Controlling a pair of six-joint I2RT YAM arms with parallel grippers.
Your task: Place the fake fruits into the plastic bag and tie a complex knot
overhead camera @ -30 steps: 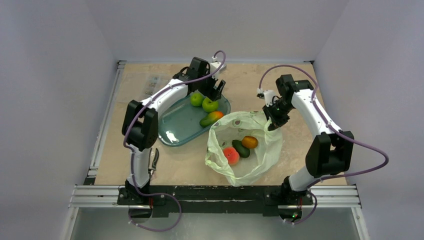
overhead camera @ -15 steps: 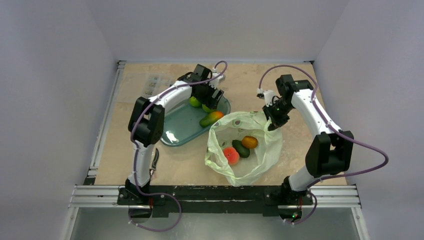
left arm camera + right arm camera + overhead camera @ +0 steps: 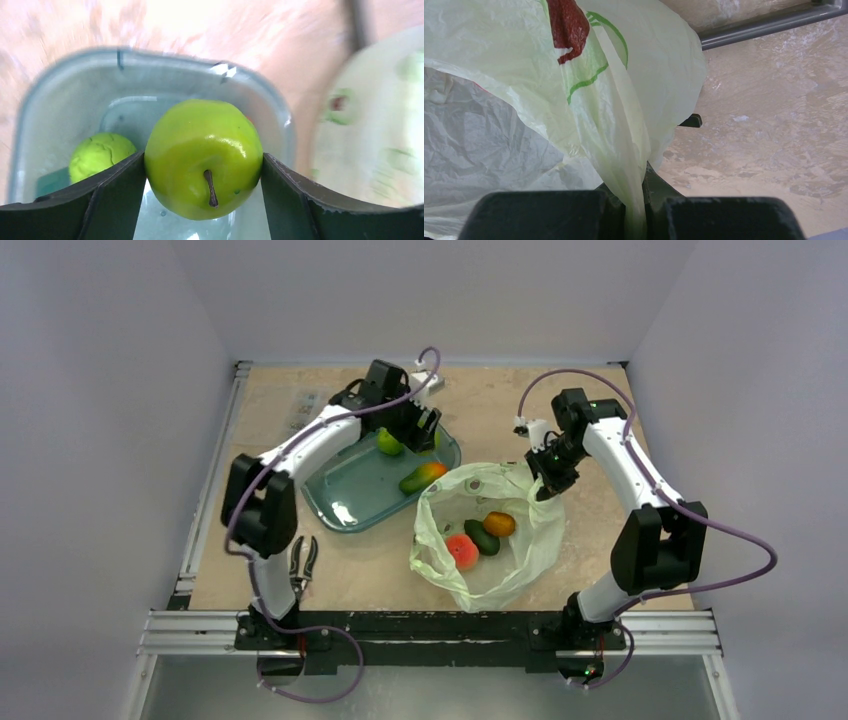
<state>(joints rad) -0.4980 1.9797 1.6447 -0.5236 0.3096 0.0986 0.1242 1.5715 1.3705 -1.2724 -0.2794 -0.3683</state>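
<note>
Now green apple [image 3: 202,150] sits clamped btwn left hand [image 3: 414,432] fingers [image 3: 115,195].

Top view, bright and even: soft light from above, pale walls tinted lavender, only faint shadows on the desk [image 3: 480,410] under the arms. One white glint on the teal tub [image 3: 360,485], lower left of it. Left wrist view: the green apple [image 3: 202,157] at centre is sharp, with small highlights on its skin, while everything behind smears and the top of the frame burns out peach-white. Right wrist view is crisp: the plastic bag [image 3: 524,100] glows with light through it, and the right pincer [image 3: 634,200] sits dark along the bottom edge.
</note>
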